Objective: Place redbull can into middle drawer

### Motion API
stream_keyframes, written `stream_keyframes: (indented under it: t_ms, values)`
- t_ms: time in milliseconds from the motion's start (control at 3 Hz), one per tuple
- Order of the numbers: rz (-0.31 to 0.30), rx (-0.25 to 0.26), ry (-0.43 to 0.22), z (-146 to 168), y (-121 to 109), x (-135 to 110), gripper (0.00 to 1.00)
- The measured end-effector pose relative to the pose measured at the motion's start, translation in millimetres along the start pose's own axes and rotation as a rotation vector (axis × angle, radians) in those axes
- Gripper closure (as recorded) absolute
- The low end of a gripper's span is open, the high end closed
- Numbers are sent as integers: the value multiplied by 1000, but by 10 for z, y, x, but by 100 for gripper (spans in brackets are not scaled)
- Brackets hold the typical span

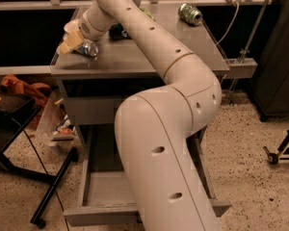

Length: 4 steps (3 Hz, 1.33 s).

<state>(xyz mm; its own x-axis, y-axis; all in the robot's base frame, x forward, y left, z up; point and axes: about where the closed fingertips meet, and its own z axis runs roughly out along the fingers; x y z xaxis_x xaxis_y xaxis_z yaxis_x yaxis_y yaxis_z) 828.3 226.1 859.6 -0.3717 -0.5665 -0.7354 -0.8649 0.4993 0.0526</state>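
Note:
The redbull can lies on its side, silver and blue, near the front left corner of the grey cabinet top. My gripper is at the end of the long white arm. It sits right against the can's left end, low over the top. The middle drawer is pulled out at the bottom of the cabinet, and its inside looks bare where it shows. My arm's big white links cover its right half. The closed drawer front is above it.
A green can lies on its side at the far right of the top. A dark object sits behind my arm. An orange cloth and a black stand are on the left. A cable and a stand foot are on the right.

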Motion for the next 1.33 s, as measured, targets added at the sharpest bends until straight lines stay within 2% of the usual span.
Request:
stream_keyframes:
  t_ms: [333, 667, 1333]
  values:
    - [-9, -3, 16, 80, 63, -38, 21]
    - [-12, -6, 30, 132, 93, -35, 44]
    - [4, 12, 31, 51, 23, 42, 91]
